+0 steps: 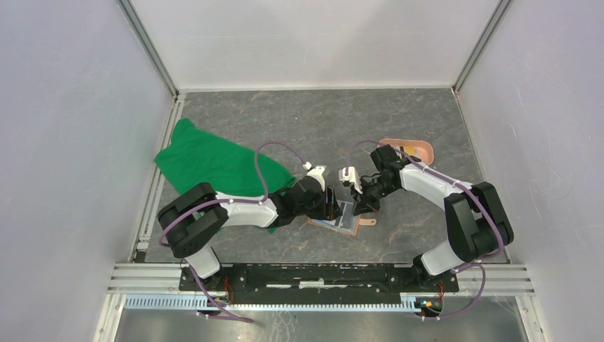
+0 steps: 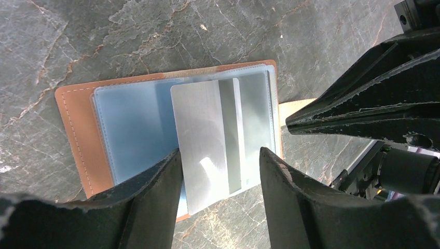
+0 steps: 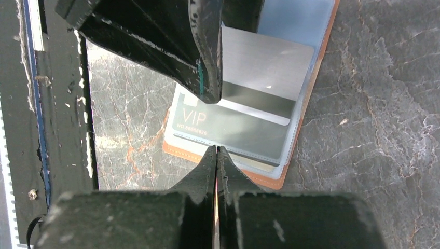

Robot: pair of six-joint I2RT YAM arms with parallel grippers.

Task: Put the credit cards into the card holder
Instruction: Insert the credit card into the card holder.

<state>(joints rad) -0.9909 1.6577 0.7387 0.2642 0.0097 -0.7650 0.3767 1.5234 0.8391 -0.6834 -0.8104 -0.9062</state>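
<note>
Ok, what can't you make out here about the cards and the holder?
Top view: the card holder sits mostly under the left claw and right claw; cards too small to count.
Left wrist: claw fingers hide the holder's near edge.
Right wrist: left claw covers part of the silver card; VIP card number blurred.

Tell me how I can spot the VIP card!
On the grey stone-look table, find the open tan card holder toward the front middle. There, partly under a silver card, is a dark card. It alone is dark, with gold letters spelling VIP.
</note>
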